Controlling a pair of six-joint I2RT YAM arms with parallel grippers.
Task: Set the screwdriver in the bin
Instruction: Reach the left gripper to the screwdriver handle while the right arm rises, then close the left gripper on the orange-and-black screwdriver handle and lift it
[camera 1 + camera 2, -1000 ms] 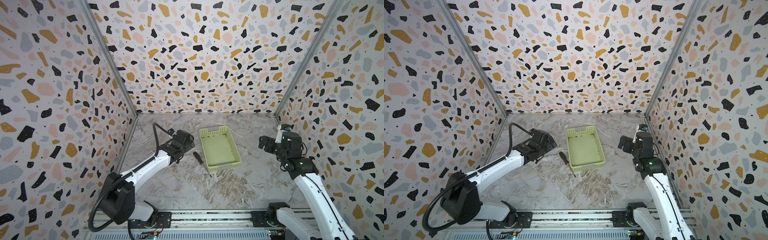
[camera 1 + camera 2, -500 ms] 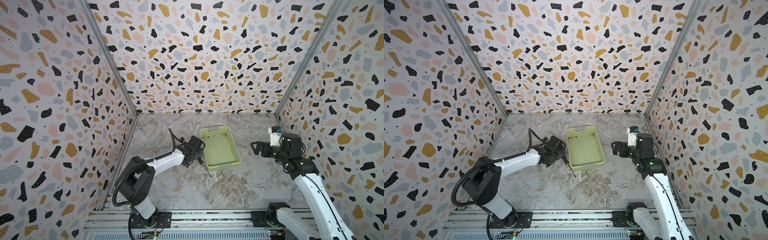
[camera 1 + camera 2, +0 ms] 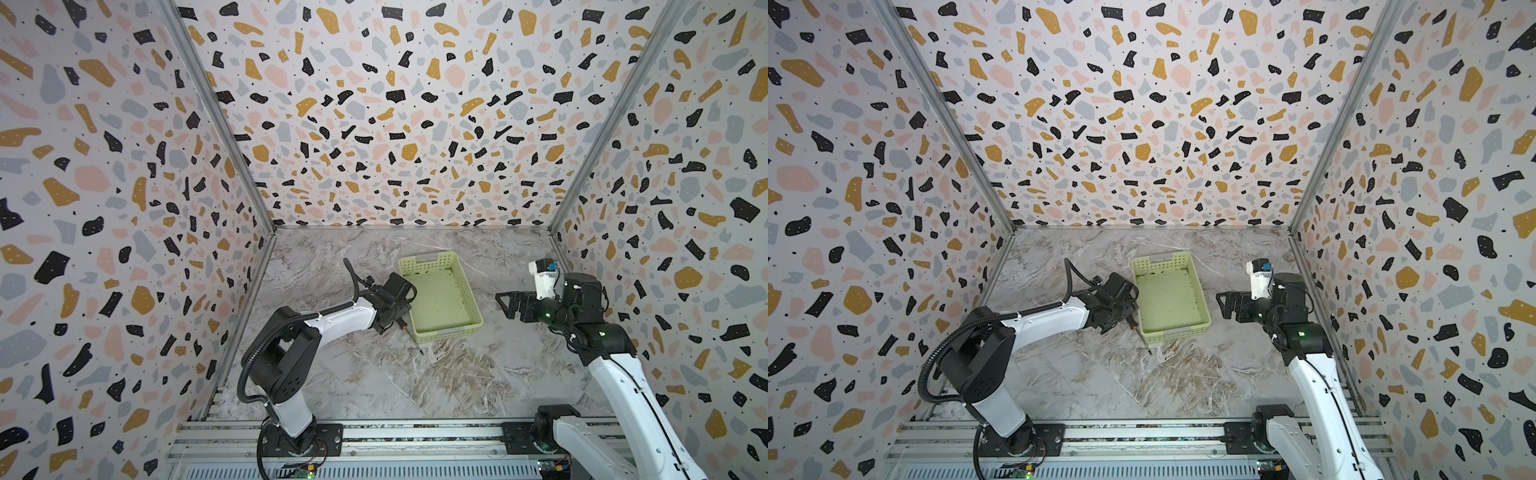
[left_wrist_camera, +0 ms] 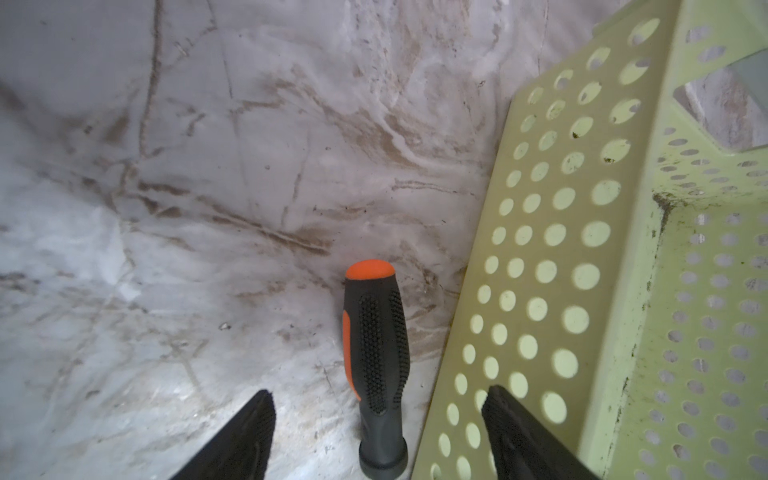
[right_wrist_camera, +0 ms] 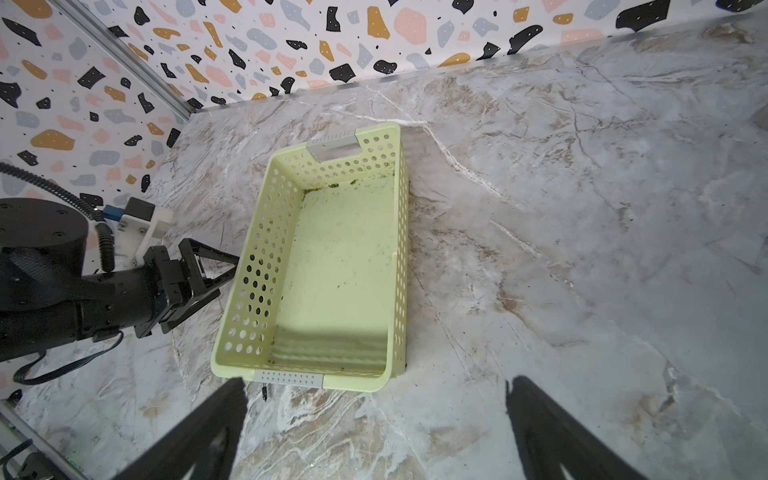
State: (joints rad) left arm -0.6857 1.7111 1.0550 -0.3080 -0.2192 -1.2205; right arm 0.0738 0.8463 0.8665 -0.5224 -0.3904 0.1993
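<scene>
The screwdriver (image 4: 376,353), black-handled with orange trim, lies on the marble floor right beside the bin's long left wall (image 4: 540,270). My left gripper (image 4: 379,392) is open and straddles the handle, with a gap on each side; one finger (image 4: 511,428) sits against the perforated wall. In both top views the left gripper (image 3: 395,316) (image 3: 1123,311) covers the handle and only the orange band and thin shaft (image 3: 413,340) (image 3: 1142,338) stick out towards the front. The pale yellow-green bin (image 3: 451,330) (image 3: 1173,330) (image 5: 266,266) holds nothing. My right gripper (image 3: 505,305) (image 5: 376,386) hangs open to the bin's right, holding nothing.
Terrazzo-patterned walls close in the marble floor (image 3: 415,382) on three sides. A metal rail (image 3: 415,432) with both arm bases runs along the front. The left arm's black cable (image 3: 353,274) loops up behind its wrist.
My left gripper has reached right and come down over the screwdriver's handle by the bin, and its jaws have narrowed somewhat. The right gripper has swung round and stretched towards the bin.
</scene>
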